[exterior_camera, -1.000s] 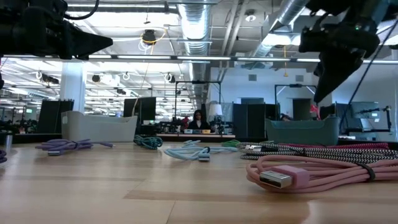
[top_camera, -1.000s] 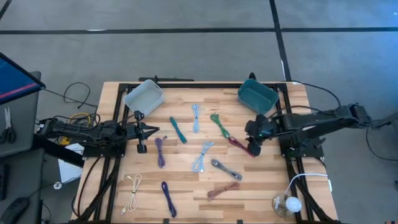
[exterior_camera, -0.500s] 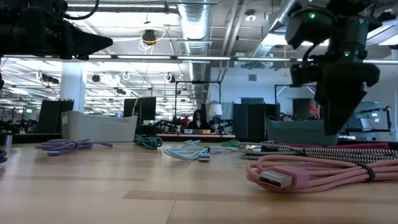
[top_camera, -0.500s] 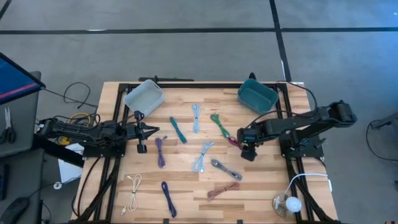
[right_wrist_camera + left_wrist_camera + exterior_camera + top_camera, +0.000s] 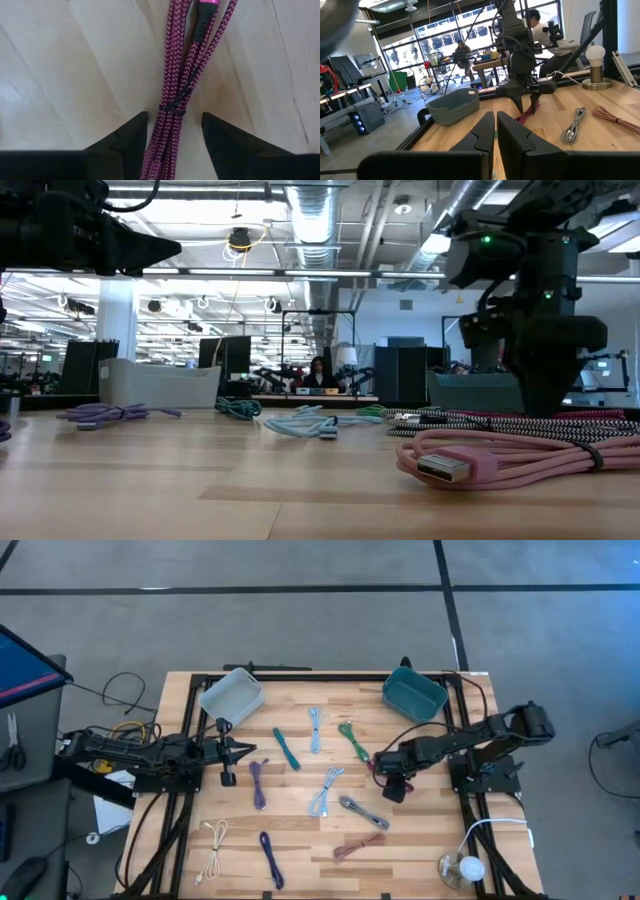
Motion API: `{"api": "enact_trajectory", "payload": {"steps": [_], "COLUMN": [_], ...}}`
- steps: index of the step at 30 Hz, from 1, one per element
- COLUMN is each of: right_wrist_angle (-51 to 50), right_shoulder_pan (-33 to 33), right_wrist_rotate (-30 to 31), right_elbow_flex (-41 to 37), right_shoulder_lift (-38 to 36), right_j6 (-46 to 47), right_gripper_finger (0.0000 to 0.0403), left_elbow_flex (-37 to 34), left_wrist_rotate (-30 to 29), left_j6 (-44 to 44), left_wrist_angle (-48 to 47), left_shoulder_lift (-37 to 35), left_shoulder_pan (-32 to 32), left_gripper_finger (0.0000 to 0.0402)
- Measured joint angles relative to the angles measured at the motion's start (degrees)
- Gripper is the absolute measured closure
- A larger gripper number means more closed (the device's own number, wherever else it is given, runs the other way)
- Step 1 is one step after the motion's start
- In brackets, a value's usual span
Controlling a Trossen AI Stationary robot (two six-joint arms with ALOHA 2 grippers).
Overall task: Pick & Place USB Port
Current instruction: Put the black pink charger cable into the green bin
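A magenta braided USB cable (image 5: 177,90), bundled with a thin dark tie, lies flat on the wooden table right of centre; in the high view its two ends show on either side of my right gripper (image 5: 390,780). That gripper (image 5: 175,117) points straight down over the bundle, open, with one finger on each side of the cable and a gap to both. My left gripper (image 5: 248,748) waits shut and level at the table's left side (image 5: 495,122).
A grey-blue bin (image 5: 231,695) stands at the far left and a teal bin (image 5: 414,693) at the far right. Several other bundled cables lie about: green (image 5: 352,740), light blue (image 5: 326,792), grey (image 5: 363,811), pink (image 5: 358,845). A bulb lamp (image 5: 462,868) sits near right.
My right gripper has come down toward the table and moved toward the table's left, over the magenta cable, tipping until it points straight down. The cable has stayed where it lay.
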Motion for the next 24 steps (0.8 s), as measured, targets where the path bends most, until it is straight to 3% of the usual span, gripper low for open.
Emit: {"api": "enact_trajectory", "payload": {"steps": [7,16,24], "right_wrist_angle": [0.6,0.7,2.1], "right_shoulder_pan": [0.0,0.0,1.8], "right_wrist_rotate": [0.1,0.5,5.4], "right_elbow_flex": [0.0,-0.2,1.7], "right_shoulder_lift": [1.6,-0.3,-5.6], "right_j6": [0.4,1.3,1.5], "right_gripper_finger": [0.0257,0.0386,0.0394], "left_elbow_flex": [0.0,0.0,0.0], "left_wrist_rotate": [0.0,0.0,0.0], "left_j6": [0.0,0.0,0.0], "left_wrist_angle": [0.0,0.0,-0.1], "left_shoulder_lift": [0.0,0.0,0.0], "left_shoulder_pan": [0.0,0.0,0.0], "left_gripper_finger": [0.0381,0.0381,0.0381]}}
